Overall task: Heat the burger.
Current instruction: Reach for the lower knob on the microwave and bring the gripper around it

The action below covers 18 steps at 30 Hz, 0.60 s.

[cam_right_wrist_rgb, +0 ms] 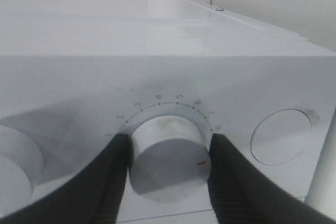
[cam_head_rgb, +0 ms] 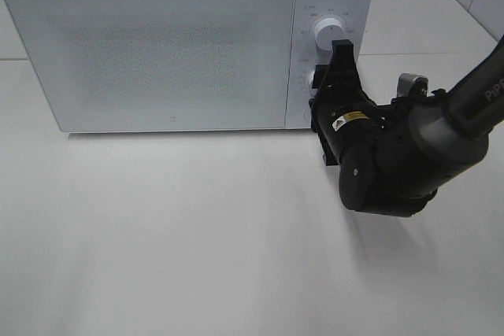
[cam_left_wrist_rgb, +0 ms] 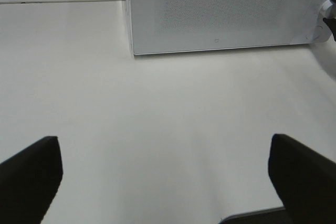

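Note:
The burger is hidden; the white microwave (cam_head_rgb: 157, 45) stands at the back of the table with its door closed. My right gripper (cam_head_rgb: 319, 80) reaches to the control panel and is shut on the lower dial (cam_right_wrist_rgb: 168, 158), one black finger (cam_right_wrist_rgb: 113, 166) pressed on each side. A red mark on the dial's rim sits near the numbered scale. The left gripper (cam_left_wrist_rgb: 165, 161) is open over bare tabletop in front of the microwave (cam_left_wrist_rgb: 220, 9), holding nothing. It is out of the high view.
The upper dial (cam_head_rgb: 325, 33) sits above the held one on the panel. A round button (cam_right_wrist_rgb: 281, 135) lies beside the held dial. My right arm (cam_head_rgb: 425, 139) stretches in from the right edge. White tabletop (cam_head_rgb: 173, 234) spreads in front of the microwave.

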Motion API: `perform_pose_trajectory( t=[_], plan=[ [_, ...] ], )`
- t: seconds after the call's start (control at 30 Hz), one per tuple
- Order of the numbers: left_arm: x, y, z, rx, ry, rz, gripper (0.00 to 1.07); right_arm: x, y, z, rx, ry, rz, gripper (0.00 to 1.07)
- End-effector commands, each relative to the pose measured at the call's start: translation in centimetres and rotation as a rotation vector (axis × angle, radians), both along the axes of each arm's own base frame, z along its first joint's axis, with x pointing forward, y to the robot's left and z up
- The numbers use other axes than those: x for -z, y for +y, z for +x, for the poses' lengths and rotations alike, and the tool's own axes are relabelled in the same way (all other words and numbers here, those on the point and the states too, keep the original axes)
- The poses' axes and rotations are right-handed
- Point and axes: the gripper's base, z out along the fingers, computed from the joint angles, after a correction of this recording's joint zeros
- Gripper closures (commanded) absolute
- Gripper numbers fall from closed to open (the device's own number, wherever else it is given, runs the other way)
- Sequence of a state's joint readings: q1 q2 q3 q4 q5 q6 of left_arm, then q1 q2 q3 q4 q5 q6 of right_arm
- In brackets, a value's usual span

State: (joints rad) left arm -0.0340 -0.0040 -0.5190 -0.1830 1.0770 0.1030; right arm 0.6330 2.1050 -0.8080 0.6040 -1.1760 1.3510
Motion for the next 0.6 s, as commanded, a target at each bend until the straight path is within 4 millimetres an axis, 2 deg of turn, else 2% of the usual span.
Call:
perform_pose_trajectory(
  t=[0.03,0.13,0.6],
  plan=[
    [0.03,0.02,-0.21,-0.005,-0.024,0.0,0.07,-4.27,2.32,0.48,-0.162,-0.32,0.19,1.07],
    [0.03,0.02,-0.21,-0.005,-0.024,0.0,0.07,-4.27,2.32,0.48,-0.162,-0.312,0.231,1.07],
    [0.03,0.02,-0.21,-0.005,-0.024,0.0,0.07,-4.26,2.24,0.5,-0.154,-0.319,0.192,1.05]
  ],
)
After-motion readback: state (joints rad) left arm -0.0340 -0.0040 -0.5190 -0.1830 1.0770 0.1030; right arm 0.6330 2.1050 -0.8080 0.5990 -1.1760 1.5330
